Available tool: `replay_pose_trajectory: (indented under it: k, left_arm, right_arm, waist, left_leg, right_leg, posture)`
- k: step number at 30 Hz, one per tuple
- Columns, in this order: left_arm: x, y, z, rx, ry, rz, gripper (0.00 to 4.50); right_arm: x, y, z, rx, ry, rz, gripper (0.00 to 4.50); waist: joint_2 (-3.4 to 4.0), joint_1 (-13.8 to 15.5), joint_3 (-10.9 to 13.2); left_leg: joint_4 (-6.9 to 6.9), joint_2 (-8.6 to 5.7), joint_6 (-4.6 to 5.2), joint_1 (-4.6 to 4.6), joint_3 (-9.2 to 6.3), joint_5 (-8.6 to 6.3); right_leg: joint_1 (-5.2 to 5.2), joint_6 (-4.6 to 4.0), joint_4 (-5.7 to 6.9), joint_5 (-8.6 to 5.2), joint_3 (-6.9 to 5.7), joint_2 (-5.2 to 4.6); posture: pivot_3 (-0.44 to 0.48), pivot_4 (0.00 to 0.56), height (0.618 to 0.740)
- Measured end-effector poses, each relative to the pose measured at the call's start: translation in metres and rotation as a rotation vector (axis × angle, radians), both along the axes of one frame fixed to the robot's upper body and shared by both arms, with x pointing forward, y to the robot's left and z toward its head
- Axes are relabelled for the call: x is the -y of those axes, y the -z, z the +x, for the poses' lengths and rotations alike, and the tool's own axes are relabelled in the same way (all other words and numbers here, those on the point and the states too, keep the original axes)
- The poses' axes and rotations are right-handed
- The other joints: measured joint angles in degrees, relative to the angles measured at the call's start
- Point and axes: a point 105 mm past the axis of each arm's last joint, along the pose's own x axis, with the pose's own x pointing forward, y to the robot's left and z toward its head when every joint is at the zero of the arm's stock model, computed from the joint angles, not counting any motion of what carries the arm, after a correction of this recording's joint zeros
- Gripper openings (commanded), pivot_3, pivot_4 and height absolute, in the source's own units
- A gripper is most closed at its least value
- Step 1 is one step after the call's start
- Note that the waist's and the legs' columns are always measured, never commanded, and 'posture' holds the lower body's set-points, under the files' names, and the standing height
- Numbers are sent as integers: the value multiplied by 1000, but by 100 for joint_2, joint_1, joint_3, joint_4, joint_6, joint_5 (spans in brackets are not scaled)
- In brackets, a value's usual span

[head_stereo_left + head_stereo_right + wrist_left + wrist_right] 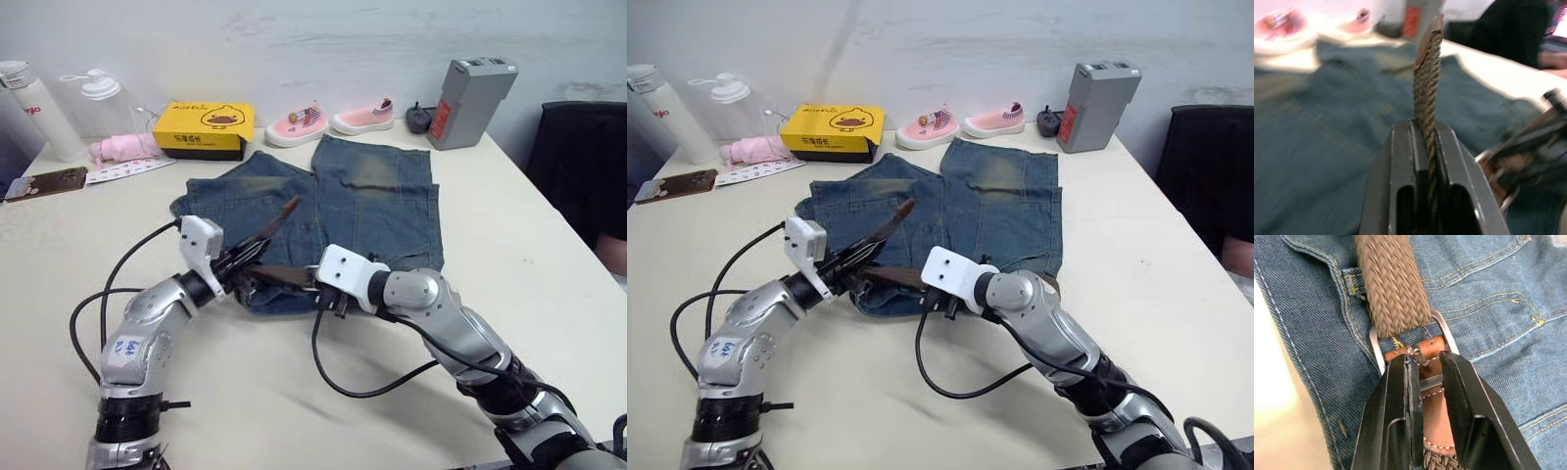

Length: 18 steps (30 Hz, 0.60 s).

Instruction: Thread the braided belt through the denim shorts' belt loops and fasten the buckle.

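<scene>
- Left gripper is clamped on the braided belt, its tip pointing up over the denim shorts.
- Right gripper straddles the leather tab just behind the buckle, at the waistband.

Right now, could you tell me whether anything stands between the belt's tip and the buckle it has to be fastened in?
Nothing visible does. The braided belt already passes through the buckle over the denim shorts. The left gripper pinches the belt near its tip; the right gripper straddles the leather end behind the buckle.
</scene>
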Motion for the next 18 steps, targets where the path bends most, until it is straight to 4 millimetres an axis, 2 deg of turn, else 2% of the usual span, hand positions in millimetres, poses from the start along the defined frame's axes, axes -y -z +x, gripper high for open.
replay_pose_trajectory:
  k: [9,11,13,18]
  left_arm:
    - [1,-2,-3,13,-18,0,0]
    - [3,-3,-3,18,-16,-2,0]
    - [3,-5,-3,21,-19,-2,0]
    - [5,-4,-3,21,-12,-1,0]
  right_arm:
    - [4,-7,1,-49,14,109,973]
    - [11,-12,1,-58,13,140,342]
    - [14,-16,1,-50,7,149,85]
    - [17,-20,1,-61,-5,174,85]
  waist:
    - [13,-24,6]
    - [18,-23,12]
    - [19,-25,13]
    - [22,-26,15]
  left_leg:
    - [-1,7,1,-5,3,-2]
    - [-1,6,2,-9,3,-2]
    - [-1,7,1,-9,3,-2]
    - [-2,9,2,-9,3,-2]
  right_leg:
    - [-6,-2,0,-1,-3,1]
    - [-7,-2,-1,-1,-3,1]
    - [-8,-2,-4,-1,-3,1]
    - [-9,-2,-6,-1,-3,0]
  posture:
    - [0,150,618]
    - [0,150,618]
    - [0,150,618]
    - [0,150,618]
